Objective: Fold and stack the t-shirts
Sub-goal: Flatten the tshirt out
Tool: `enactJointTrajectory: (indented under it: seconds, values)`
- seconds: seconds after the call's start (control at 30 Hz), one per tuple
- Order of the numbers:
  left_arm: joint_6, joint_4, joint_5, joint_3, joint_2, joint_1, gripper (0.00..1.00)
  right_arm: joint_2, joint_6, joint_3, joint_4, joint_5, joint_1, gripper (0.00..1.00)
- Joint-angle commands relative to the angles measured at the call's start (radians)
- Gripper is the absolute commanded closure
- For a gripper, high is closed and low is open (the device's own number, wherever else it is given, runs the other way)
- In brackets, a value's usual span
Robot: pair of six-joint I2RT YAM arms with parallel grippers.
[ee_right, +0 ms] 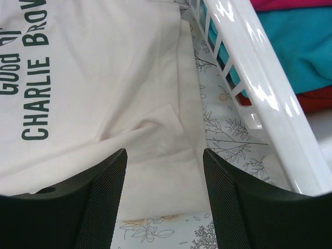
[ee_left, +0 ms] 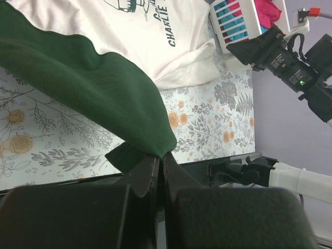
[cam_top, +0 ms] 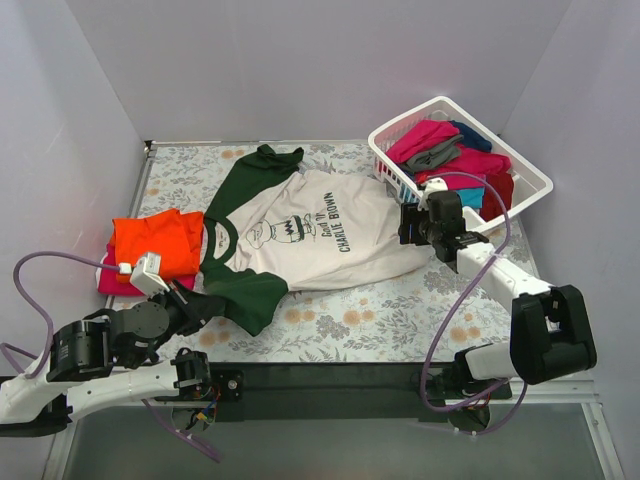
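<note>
The cream-white t-shirt (cam_top: 320, 225) lies spread face up across the middle of the floral table cover (cam_top: 350, 320). Its collar points left and its hem points right, toward the white slatted basket (cam_top: 385, 165).

The far green sleeve (cam_top: 265, 160) reaches almost to the far edge of the cover. The near green sleeve (cam_top: 250, 290) hangs toward the near edge. The left gripper (cam_top: 205, 305) has its jaws pressed together on that sleeve's cuff. In the left wrist view the cuff edge (ee_left: 155, 148) sits pinched right at the fingertips (ee_left: 150, 171), with a small flap folded out to the side.

The right gripper (cam_top: 408, 225) hovers over the hem corner with its jaws wide apart and nothing between them. In the right wrist view a creased fold of the hem (ee_right: 155, 129) lies between the two pads (ee_right: 106, 197). Only a narrow strip of cover separates the cloth from the basket wall (ee_right: 259, 93).

At the left, a folded orange t-shirt (cam_top: 155, 245) rests on a magenta t-shirt (cam_top: 108, 283). The orange shirt's right edge is just beside the green shoulder.

The widest bare stretch of cover runs along the near edge, between the near sleeve and the right arm. The basket is in the far right corner, near the side wall, and holds bunched magenta, grey, teal, dark red and navy shirts (cam_top: 440, 150).
</note>
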Motion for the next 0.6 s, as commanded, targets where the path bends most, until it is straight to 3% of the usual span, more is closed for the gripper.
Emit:
enactJointTrajectory:
  seconds: [0.0,0.57]
  values:
    - [0.020,0.016,-0.008,0.014,0.018,0.005,1.00,-0.011,0.022,-0.049,0.017,0.025,-0.004,0.45]
    - [0.008,0.012,0.005,0.005,0.008,0.005,1.00,0.195,0.025,-0.005,0.067,0.069,-0.004,0.48]
